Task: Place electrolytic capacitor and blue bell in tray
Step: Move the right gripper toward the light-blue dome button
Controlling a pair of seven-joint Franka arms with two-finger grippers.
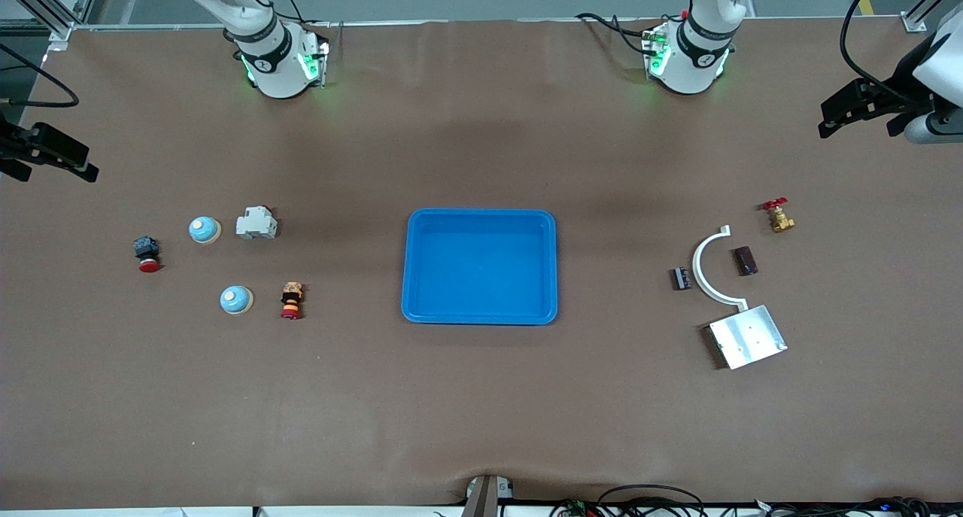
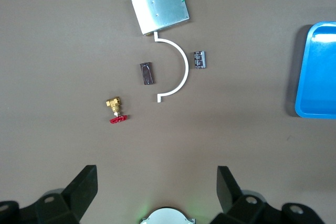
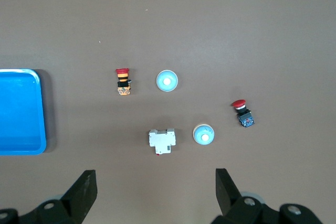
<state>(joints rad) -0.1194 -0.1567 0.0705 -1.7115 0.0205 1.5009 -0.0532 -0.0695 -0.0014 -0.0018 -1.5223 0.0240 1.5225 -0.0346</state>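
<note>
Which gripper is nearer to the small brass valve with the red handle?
Left. The left gripper hangs open above the left arm's end of the table, close to the brass valve. The right gripper hangs open over the right arm's end, past the blue plastic tray.

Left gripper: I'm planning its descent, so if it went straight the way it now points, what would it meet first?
Probably bare table; the open left gripper seems aimed just short of the brass valve.
</note>
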